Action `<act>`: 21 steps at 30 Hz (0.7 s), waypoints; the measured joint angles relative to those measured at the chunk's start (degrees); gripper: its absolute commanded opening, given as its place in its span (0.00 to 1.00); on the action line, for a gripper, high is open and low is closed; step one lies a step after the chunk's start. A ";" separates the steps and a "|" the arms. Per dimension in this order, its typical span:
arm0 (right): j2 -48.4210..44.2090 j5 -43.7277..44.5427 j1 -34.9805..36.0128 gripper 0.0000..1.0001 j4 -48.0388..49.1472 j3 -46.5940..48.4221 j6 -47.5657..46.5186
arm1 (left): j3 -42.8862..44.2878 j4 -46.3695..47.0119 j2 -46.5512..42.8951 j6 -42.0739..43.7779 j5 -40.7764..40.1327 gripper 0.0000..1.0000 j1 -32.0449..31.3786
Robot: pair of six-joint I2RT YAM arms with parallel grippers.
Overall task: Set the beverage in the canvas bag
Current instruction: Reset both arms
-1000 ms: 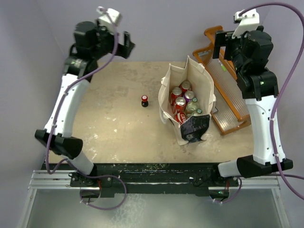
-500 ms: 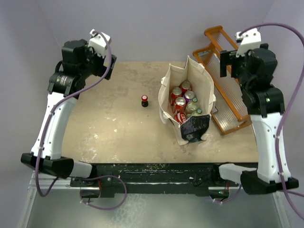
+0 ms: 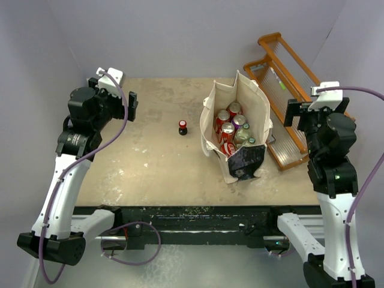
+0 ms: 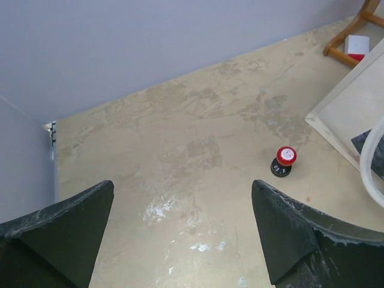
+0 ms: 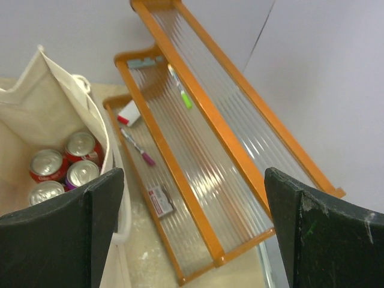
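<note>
Both arms have swung down from the top corners of the overhead frame since a second ago: the left gripper [image 3: 129,104] now sits at mid-left, the right gripper [image 3: 291,113] at mid-right beside the orange wooden rack [image 3: 288,62]. Neither the stamp nor the bag has shifted.

A small dark stamp with a red knob stands upright on the tan table [image 3: 144,162] at centre frame, just left of the canvas bag [image 3: 247,96] and not touching it. The bag stands open-mouthed with its black end panel [image 3: 246,162] toward the bottom of the frame, and several red and purple cans [image 3: 227,129] sit inside.

Only the left wrist view shows that arm's fingers [image 4: 66,222] spread wide with nothing between them; the stamp lies right of centre there, with a bag corner at the right edge.

The right wrist view adds what the overhead one blurs – a green marker [image 5: 185,96], a pink pen [image 5: 137,147] and a small card [image 5: 159,201] lying on the rack's ribbed shelves. Its fingers [image 5: 72,234] are likewise released and empty, with can tops at the lower left.
</note>
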 measured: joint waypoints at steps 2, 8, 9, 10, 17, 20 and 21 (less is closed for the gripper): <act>-0.76 -1.03 -2.10 1.00 -0.02 -1.70 0.00 | -1.38 0.33 -1.11 0.00 1.05 0.99 1.29; -0.98 -4.85 -7.45 1.00 -1.42 -0.48 -0.04 | -1.20 0.35 -3.61 0.11 3.48 0.99 4.85; -1.03 -5.57 -8.07 1.00 -1.77 0.31 0.00 | -0.74 0.26 -4.00 0.20 3.67 0.99 5.11; -1.03 -5.92 -8.59 1.00 -2.16 1.25 0.02 | -0.35 0.11 -4.28 0.31 3.87 0.99 5.27; -3.02 -7.23 -10.05 1.00 -2.78 3.91 0.07 | 0.50 -0.17 -6.19 0.48 6.27 0.99 5.92; -3.41 -7.10 -10.34 1.00 -2.93 3.91 0.04 | 0.52 -0.85 -5.79 0.46 7.04 0.99 5.92; -3.39 -7.08 -10.40 1.00 -2.99 3.91 0.07 | 0.55 -1.14 -5.62 0.46 7.30 0.99 5.92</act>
